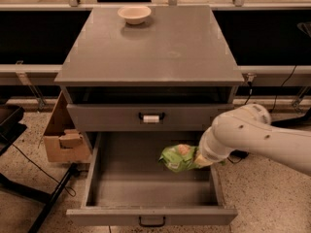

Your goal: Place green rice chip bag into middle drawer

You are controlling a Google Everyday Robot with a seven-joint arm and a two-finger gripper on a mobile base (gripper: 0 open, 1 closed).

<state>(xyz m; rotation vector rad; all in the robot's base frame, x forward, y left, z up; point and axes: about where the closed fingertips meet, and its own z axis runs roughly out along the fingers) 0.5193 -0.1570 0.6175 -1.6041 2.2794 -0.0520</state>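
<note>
The green rice chip bag (176,158) is crumpled and hangs over the right part of the open middle drawer (131,181), just above its grey floor. My gripper (196,159) reaches in from the right at the end of the white arm (252,135). It grips the bag's right end, and the wrist hides most of the fingers. The drawer is pulled fully out, with its black loop handle (152,222) at the front.
The shut drawer front above carries a white-tagged handle (151,118). A cream bowl (134,14) sits at the back of the cabinet top (155,52). A cardboard box (62,136) stands on the floor to the left. Cables and a black stand lie at the lower left.
</note>
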